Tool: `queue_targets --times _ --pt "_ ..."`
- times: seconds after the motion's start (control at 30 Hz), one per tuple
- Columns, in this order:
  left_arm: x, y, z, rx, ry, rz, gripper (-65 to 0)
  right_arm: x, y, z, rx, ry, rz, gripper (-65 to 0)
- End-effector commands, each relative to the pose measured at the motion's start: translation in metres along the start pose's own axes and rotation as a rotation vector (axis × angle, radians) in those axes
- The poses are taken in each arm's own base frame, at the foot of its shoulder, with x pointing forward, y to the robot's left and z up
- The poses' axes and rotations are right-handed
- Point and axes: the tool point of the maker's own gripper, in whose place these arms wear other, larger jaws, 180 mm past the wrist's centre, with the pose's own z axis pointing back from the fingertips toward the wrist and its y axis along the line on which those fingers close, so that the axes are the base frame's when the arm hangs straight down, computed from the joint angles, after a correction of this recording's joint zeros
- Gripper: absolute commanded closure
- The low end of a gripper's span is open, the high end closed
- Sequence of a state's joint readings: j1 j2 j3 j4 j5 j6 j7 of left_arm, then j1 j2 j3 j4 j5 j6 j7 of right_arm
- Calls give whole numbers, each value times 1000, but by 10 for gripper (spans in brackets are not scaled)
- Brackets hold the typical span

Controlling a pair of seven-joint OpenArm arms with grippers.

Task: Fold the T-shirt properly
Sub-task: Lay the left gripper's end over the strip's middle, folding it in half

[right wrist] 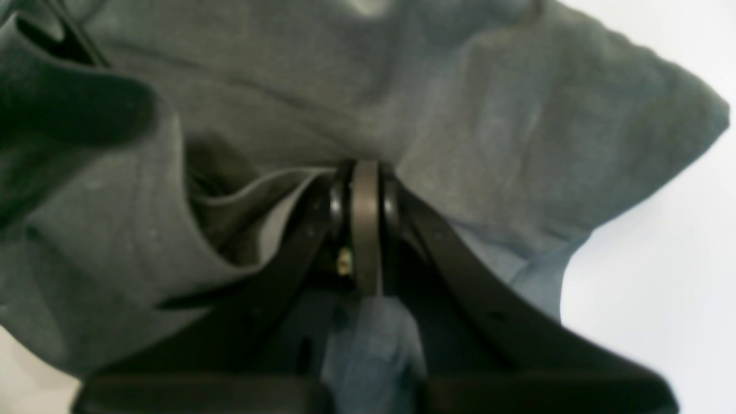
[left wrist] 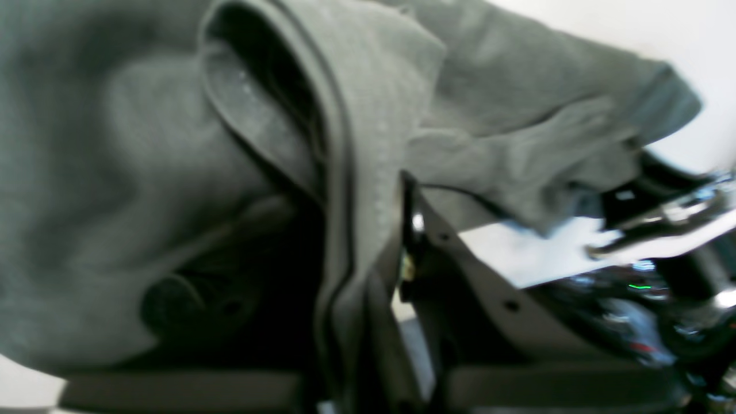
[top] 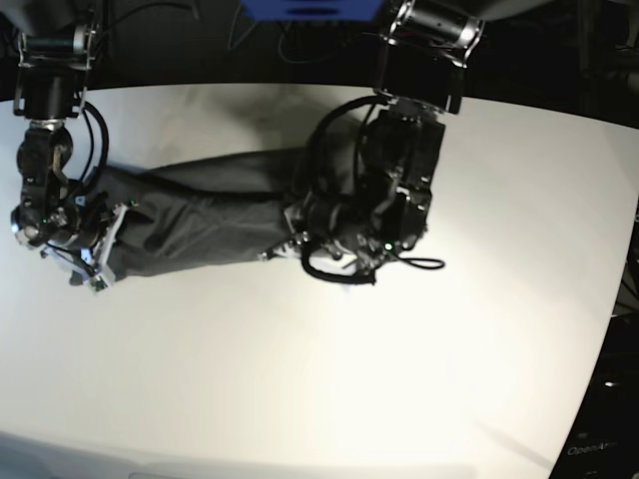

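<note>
Across the far-left part of the white table [top: 419, 339], the T-shirt [top: 215, 220] hangs stretched between both arms. Right gripper [right wrist: 366, 172] and left gripper [left wrist: 368, 190] each pinch a bunch of fabric. Looks mid-fold; next they'd need to lay it down evenly.

Our two black arms, left arm [top: 404, 150] bulky with silver-ringed joints and looped black cables, a small green light near its wrist, right arm [top: 45, 130] slimmer with a pale bracket, our right gripper's [right wrist: 366, 190] matte black fingers [right wrist: 460, 270] dotted with small screw holes, a brass fitting between them
</note>
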State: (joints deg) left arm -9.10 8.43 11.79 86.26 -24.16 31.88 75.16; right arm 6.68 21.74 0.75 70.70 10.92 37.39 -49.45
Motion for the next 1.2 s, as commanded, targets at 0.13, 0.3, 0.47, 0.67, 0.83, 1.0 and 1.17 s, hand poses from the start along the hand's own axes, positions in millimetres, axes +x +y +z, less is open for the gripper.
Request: queue_targets --times 0.13,0.3,0.47,0.67,0.83,1.0,1.17 --pt "11 -31 16 -132 17 113 -36 -38 33 -12 93 138 28 -13" --pt "13 -50 24 -199 46 161 -36 -38 33 -11 92 139 28 -13" --pt "25 -52 26 -206 -7 162 -36 -39 33 -11 92 140 28 -13" --pt "31 -50 23 -196 -44 166 -36 -45 36 -12 99 145 27 -13" --pt "31 -50 23 -196 -41 165 -36 -43 37 -13 99 129 25 -13" --pt "30 -51 23 -196 -37 164 -36 -43 37 -13 99 127 25 -13" --pt "16 -56 11 -164 7 110 -36 -43 37 -13 99 127 25 -13"
